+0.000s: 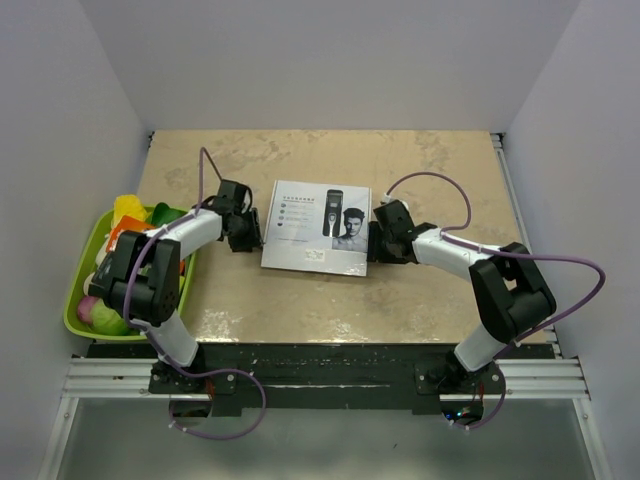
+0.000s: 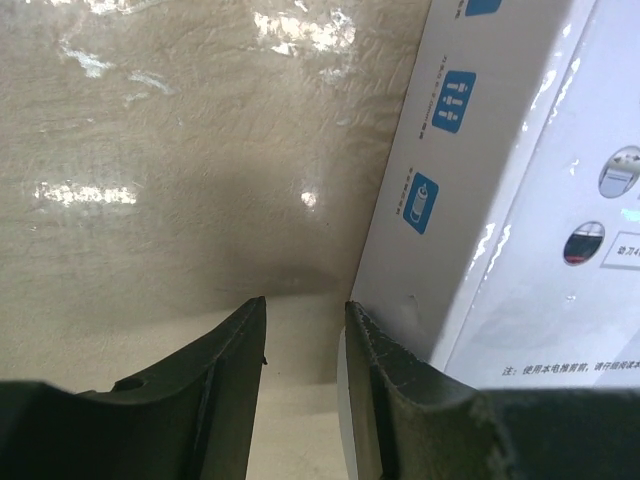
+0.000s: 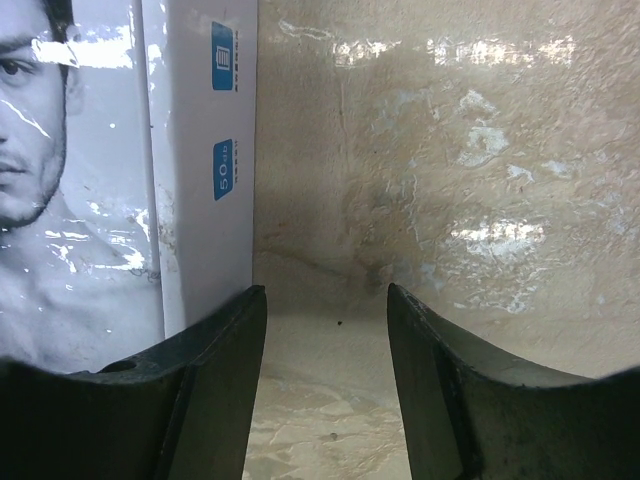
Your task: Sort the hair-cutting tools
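A closed white box (image 1: 310, 215) lies flat at the table's middle, with a clipper picture and a man's face printed on top. The real clipper, comb attachments and cord are out of view. My left gripper (image 1: 252, 232) is open and low at the box's left edge. In the left wrist view its jaws (image 2: 305, 305) hold only bare table, and the right fingertip (image 2: 365, 330) is against the box's side (image 2: 430, 200). My right gripper (image 1: 372, 240) is open at the box's right edge. In the right wrist view (image 3: 327, 290) its left finger sits beside the box wall (image 3: 200, 150).
A green tray (image 1: 75, 290) with colourful packets and fruit stands at the left edge, beside the left arm. White walls close in the table on three sides. Purple cables loop over both arms.
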`<state>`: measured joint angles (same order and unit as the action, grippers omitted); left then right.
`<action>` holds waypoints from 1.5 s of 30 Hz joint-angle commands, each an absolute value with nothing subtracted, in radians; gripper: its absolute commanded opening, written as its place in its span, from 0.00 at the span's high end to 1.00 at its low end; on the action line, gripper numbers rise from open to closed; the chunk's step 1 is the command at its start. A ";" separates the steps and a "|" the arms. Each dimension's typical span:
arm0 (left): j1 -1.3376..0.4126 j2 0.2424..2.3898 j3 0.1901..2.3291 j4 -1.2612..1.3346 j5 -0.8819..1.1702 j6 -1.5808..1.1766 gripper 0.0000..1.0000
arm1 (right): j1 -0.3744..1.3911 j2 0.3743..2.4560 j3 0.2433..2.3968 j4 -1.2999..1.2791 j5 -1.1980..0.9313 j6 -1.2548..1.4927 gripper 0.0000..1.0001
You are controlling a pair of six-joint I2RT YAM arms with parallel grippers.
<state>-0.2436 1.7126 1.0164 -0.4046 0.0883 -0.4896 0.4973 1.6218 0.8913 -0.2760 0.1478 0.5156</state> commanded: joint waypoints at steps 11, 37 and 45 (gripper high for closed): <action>-0.305 1.651 0.976 -0.361 0.190 -0.549 0.58 | 0.505 1.606 0.884 -0.241 0.069 0.540 0.45; -0.328 1.568 0.930 -0.379 0.288 -0.549 0.58 | 0.506 1.583 0.877 -0.252 -0.084 0.486 0.47; -0.328 1.578 0.914 -0.370 0.273 -0.540 0.58 | 0.508 1.566 0.871 -0.261 -0.109 0.486 0.47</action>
